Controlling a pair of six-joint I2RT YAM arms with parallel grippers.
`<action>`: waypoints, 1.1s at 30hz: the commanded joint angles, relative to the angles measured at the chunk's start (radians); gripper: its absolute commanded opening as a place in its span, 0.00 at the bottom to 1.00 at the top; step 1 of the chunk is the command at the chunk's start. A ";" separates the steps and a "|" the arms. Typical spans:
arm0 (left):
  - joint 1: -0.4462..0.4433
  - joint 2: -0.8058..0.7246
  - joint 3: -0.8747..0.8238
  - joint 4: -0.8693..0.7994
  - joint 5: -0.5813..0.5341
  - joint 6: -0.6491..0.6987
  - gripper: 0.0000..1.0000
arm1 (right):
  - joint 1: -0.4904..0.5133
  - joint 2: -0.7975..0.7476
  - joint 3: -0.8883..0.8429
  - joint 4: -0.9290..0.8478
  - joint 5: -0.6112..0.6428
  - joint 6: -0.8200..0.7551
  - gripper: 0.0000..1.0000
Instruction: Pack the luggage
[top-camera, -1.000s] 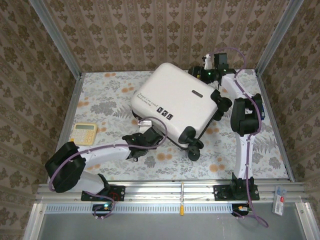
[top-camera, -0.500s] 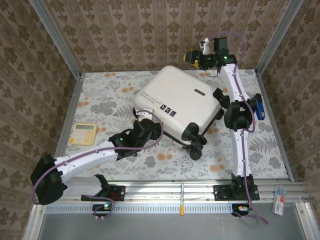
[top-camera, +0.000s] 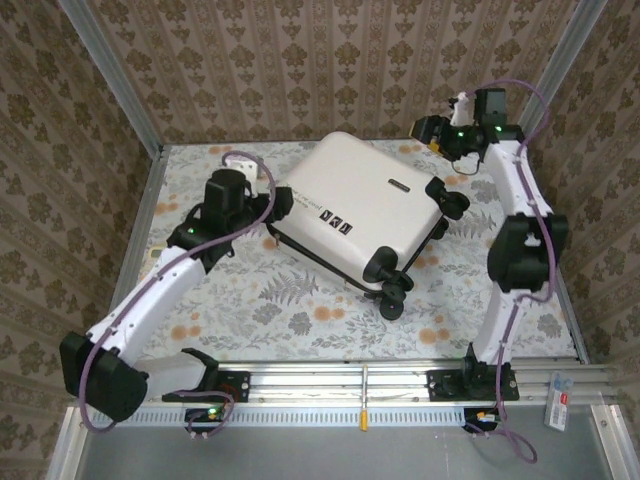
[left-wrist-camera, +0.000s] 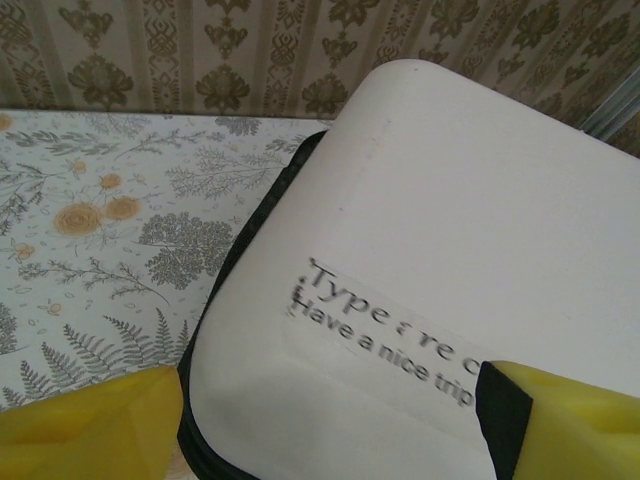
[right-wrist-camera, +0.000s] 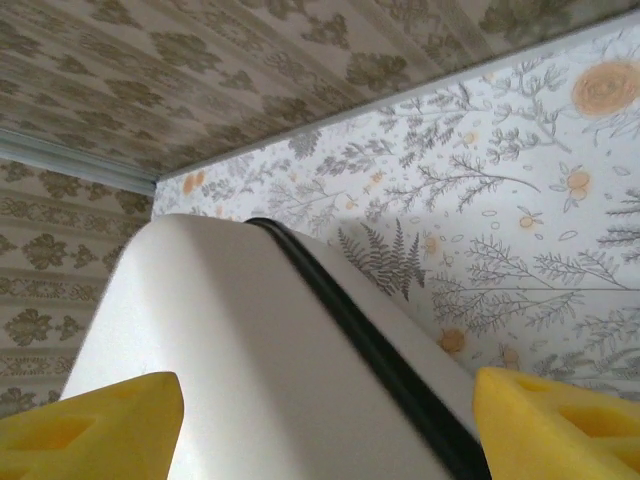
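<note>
Top external: left hand (top-camera: 272, 205) swung to corner of closed cream-white hard-shell suitcase (top-camera: 355, 210), right hand (top-camera: 432, 130) lifted off; both wide, empty. I judge packing done.

Luggage (left-wrist-camera: 450, 200) print (left-wrist-camera: 385, 335) blurred, its end behind the left pincer (left-wrist-camera: 330, 400)

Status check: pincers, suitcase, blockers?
Left pincer open over cream-white hard-shell suitcase's printed lid. Right pincer open above its seam edge. Suitcase looks shut, lying on floral table. No blockers seen.
</note>
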 joint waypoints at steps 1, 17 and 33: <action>0.115 0.073 0.053 -0.039 0.233 0.030 0.80 | -0.040 -0.191 -0.160 0.094 0.067 -0.032 0.77; 0.341 0.570 0.374 -0.011 0.546 -0.014 0.75 | -0.058 -0.833 -0.948 0.237 0.121 0.040 0.85; 0.354 0.695 0.210 0.431 0.791 -0.239 0.70 | 0.098 -0.791 -1.036 0.378 0.090 0.082 0.88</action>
